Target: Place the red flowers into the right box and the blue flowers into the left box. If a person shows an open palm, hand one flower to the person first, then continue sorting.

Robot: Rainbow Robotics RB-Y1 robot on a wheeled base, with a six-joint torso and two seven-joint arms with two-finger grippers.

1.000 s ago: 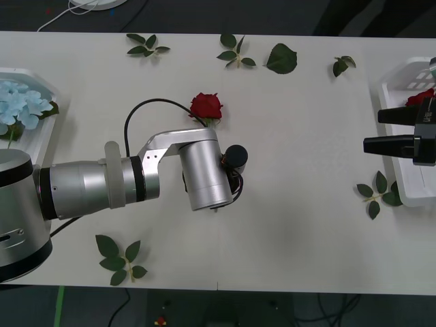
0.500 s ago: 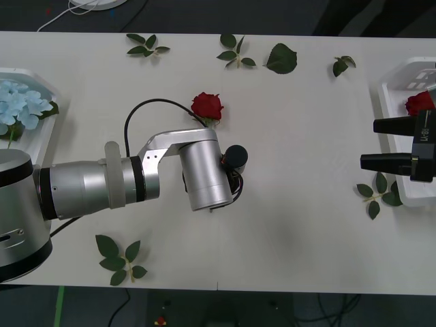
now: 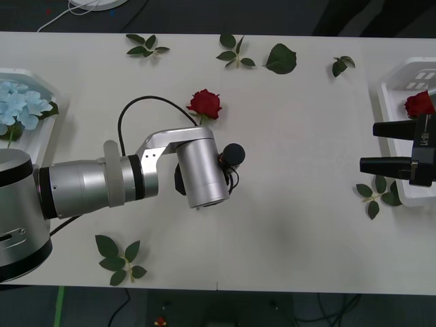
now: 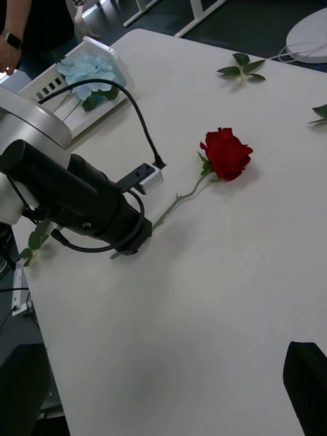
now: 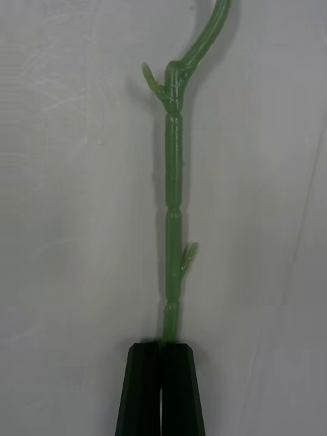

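With blue flowers [image 3: 20, 102] already lying in the left box [image 3: 42, 139] and a red flower [image 3: 418, 103] already in the right box [image 3: 395, 102], the sort looks well along. One loose rose [image 3: 205, 103] is left on the table [image 3: 306, 136] mid-centre, head toward the far edge, stem running back under the left arm. Left gripper [image 5: 162, 354] sits low at the stem's cut end, black fingers [image 5: 144, 388] pressed together on the stem tip, so it has the rose pinched, not yet lifted as far as I can judge; the head rests on the table in the right wrist view. Right gripper [image 3: 381, 146] hangs at the near edge of the right box, fingers spread, nothing between them. Remaining work: carry this rose across to the right box, probably by handover or a long reach. Loose leaf sprigs [image 3: 121, 257] scattered around the table are not task items. No open palm is visible; a person [image 4: 20, 34] stands beyond the left box in the right wrist view, not reaching in. No other stray flowers in sight, so this is likely the last one.
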